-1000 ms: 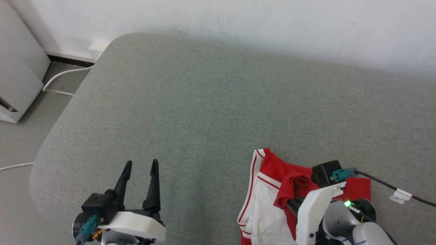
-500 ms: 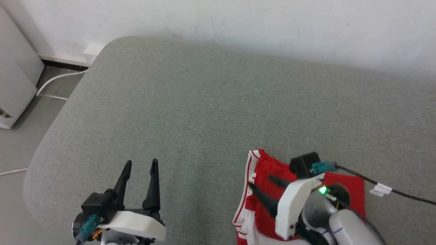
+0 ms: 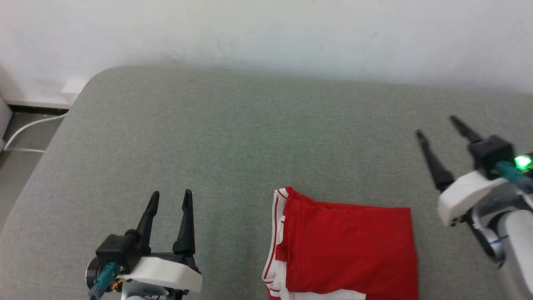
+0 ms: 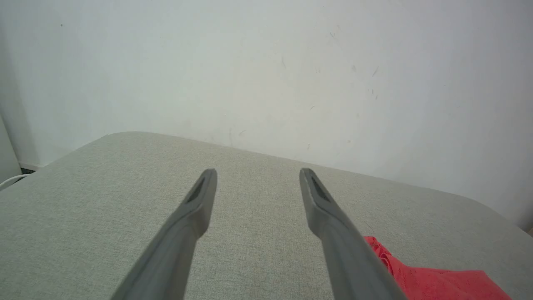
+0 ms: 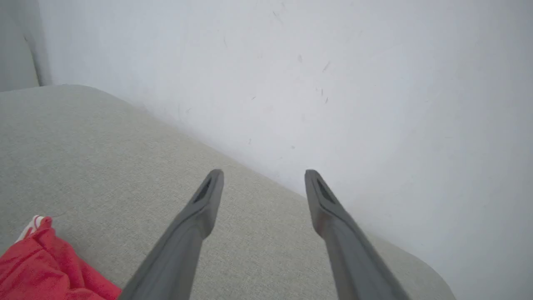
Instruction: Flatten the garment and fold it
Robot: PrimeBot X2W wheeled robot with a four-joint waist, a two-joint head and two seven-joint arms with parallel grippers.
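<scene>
At the far left a white cable (image 3: 37, 121) lies on the floor beside the rounded corner of a wide grey cushion (image 3: 250, 146), which runs back to a pale wall (image 3: 266, 33).

Near the left front of the cushion is the left gripper (image 3: 171, 193). Its two dark fingers point toward the wall and stand apart with nothing between them. The left wrist view shows the same: the left gripper (image 4: 258, 173) is spread wide over bare grey fabric, with a corner of red cloth (image 4: 433, 283) low on its right.

Right of centre, at the near edge, the shirt (image 3: 345, 254) lies folded into a flat, roughly square red packet. White trim with red stripes runs down its left side (no letters or number can be seen on the upper face). Neither gripper touches it.

At the far right the right gripper (image 3: 435, 125) is raised over the cushion, well apart from the shirt, with a green light on its wrist. Its fingers are spread wide and empty. In the right wrist view the right gripper (image 5: 264, 173) points at the line where cushion meets wall, and the shirt (image 5: 41, 266) shows at the lower left.
</scene>
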